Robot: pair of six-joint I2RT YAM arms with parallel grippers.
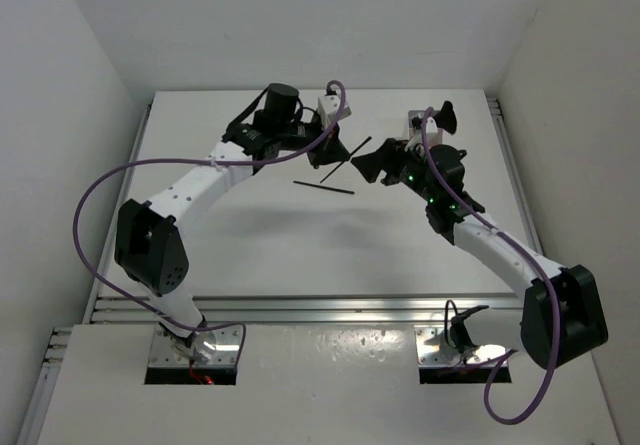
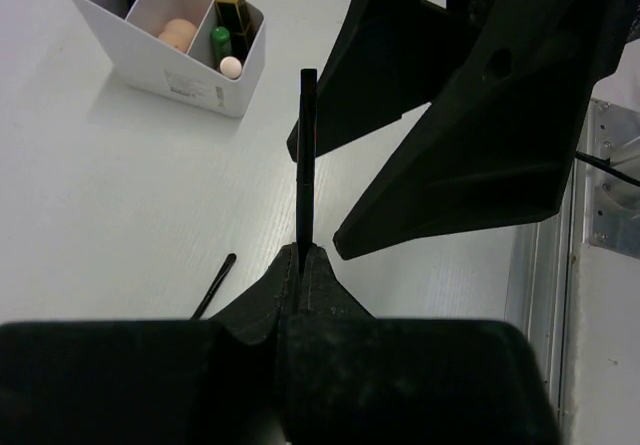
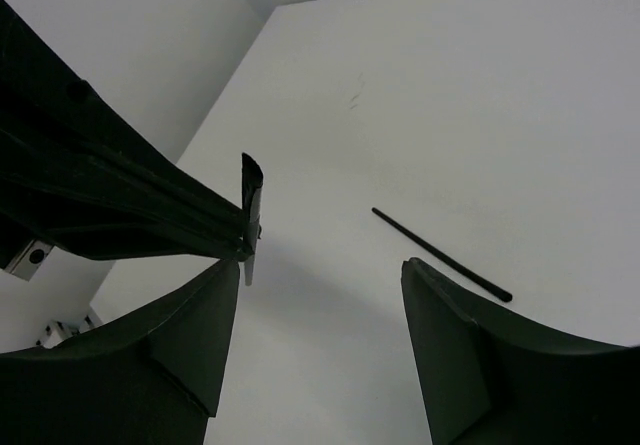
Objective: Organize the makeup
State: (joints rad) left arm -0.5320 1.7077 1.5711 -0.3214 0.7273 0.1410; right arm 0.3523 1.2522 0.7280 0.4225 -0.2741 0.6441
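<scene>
Pinching a thin black pencil (image 2: 307, 155) near its middle, the left gripper (image 2: 303, 257) has its jaws pressed together on it. The pencil sticks out crosswise to the fingers, clear of the table (image 3: 480, 85). Right gripper (image 3: 322, 270) sits close opposite with jaws spread wide, and the held pencil is near one finger. Second pencil (image 3: 440, 253) lies flat on the table near both grippers. Farther off is a white box (image 2: 170, 70) with a peach sponge (image 2: 178, 33) inside, and a green tube (image 2: 221, 41) and black-gold lipstick (image 2: 232, 5) upright beside it.

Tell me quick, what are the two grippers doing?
Left gripper: closed, holding a thin black pencil.
Right gripper: open, holding nothing.
</scene>
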